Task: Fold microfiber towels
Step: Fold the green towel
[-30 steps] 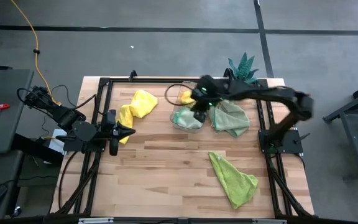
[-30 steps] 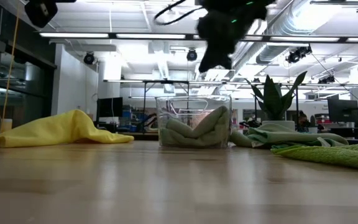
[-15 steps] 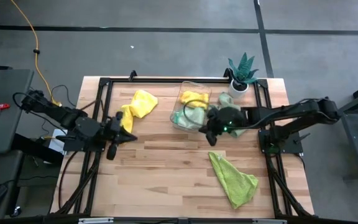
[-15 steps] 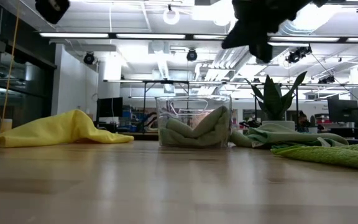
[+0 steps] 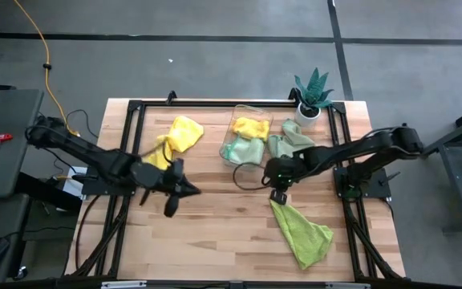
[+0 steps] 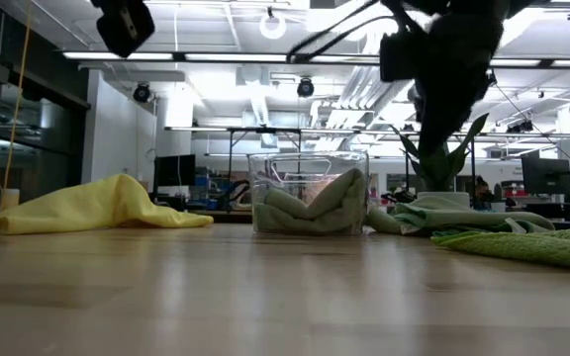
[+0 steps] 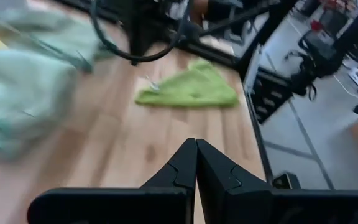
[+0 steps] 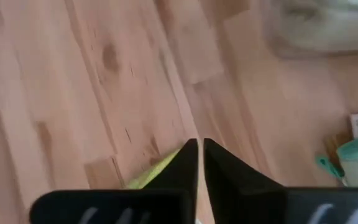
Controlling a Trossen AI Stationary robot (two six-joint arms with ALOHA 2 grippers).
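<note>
Right wrist view alone shows the right gripper nearly closed, empty, over wood. Left gripper closed, empty. Lime green towel: crumpled, unfolded.

Soft matt cloth towels lie on smooth planked wood table beside a glossy clear plastic bin.

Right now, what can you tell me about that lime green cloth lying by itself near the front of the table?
The lime towel is a soft, fuzzy-looking cloth, crumpled rather than folded, lying flat on the bare wooden table. From above it forms a long slanted shape, narrow at its upper corner and wider toward the table's front right. It lies apart from the bin and the other towels. The right gripper hangs right over its narrow corner with jaws almost shut; it does not touch the cloth. In the low view the towel shows as a low green ridge.
</note>
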